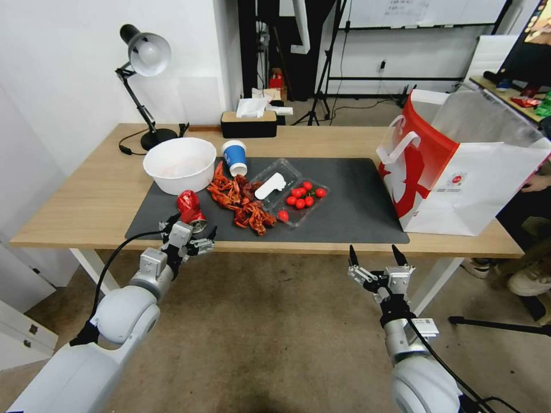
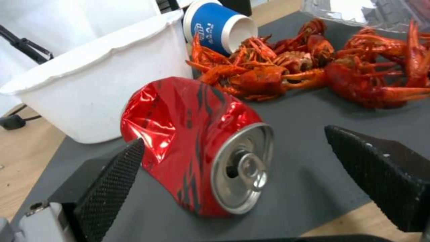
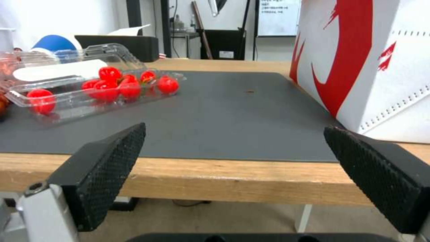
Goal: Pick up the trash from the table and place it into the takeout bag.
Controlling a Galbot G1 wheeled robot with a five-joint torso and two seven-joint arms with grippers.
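A crushed red drink can (image 1: 189,206) (image 2: 197,144) lies on its side at the near left corner of the dark mat (image 1: 356,206). My left gripper (image 1: 192,226) (image 2: 233,134) is open at the table's front edge, its fingers (image 2: 116,174) on either side of the can. Behind the can are red crayfish shells (image 1: 238,198) (image 2: 313,70), a tipped blue paper cup (image 1: 235,158) (image 2: 210,25) and a clear tray of cherry tomatoes (image 1: 287,192) (image 3: 103,87). The takeout bag (image 1: 470,189) (image 3: 358,50) stands open at the right. My right gripper (image 1: 373,249) (image 3: 233,127) hangs open just in front of the table's front edge.
A white bowl (image 1: 179,165) (image 2: 98,84) stands close behind the can. A desk lamp (image 1: 143,57) and a tissue box (image 1: 248,123) are at the back of the wooden table (image 1: 86,195). The mat between the tomato tray and the bag is bare.
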